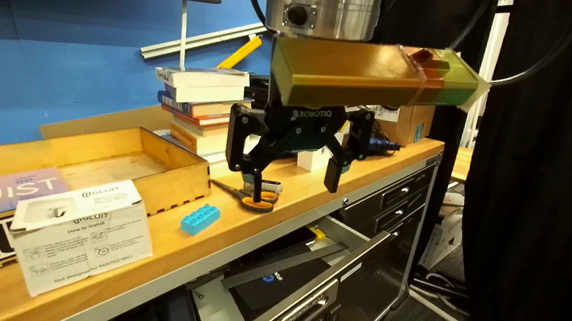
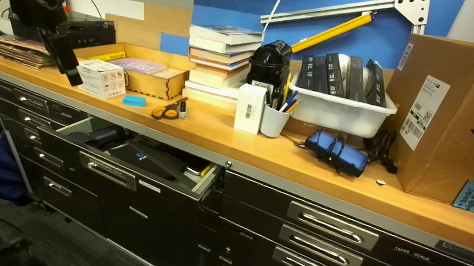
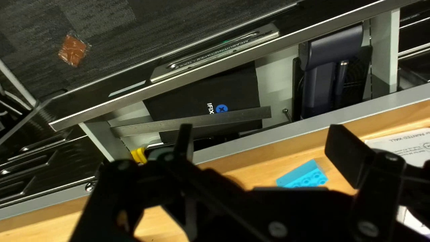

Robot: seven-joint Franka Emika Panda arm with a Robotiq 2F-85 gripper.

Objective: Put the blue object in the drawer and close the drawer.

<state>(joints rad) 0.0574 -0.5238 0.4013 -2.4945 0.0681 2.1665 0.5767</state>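
The blue object (image 1: 200,219) lies studs up on the table (image 2: 209,126), above and behind the drawer (image 2: 125,168), and that drawer stands open: look inside it, a flat black item (image 3: 201,94) lettered IFIX with a long metal strip (image 3: 215,119) across it. Up to the hand (image 1: 294,195), hanging higher than the drawer, spread wide! Scissors (image 2: 173,106) and a white printed box (image 1: 89,246) share the table, both also behind the drawer.

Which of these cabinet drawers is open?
The wide drawer holding a black item marked IFIX; it's pulled out, while drawers on either side are shut.
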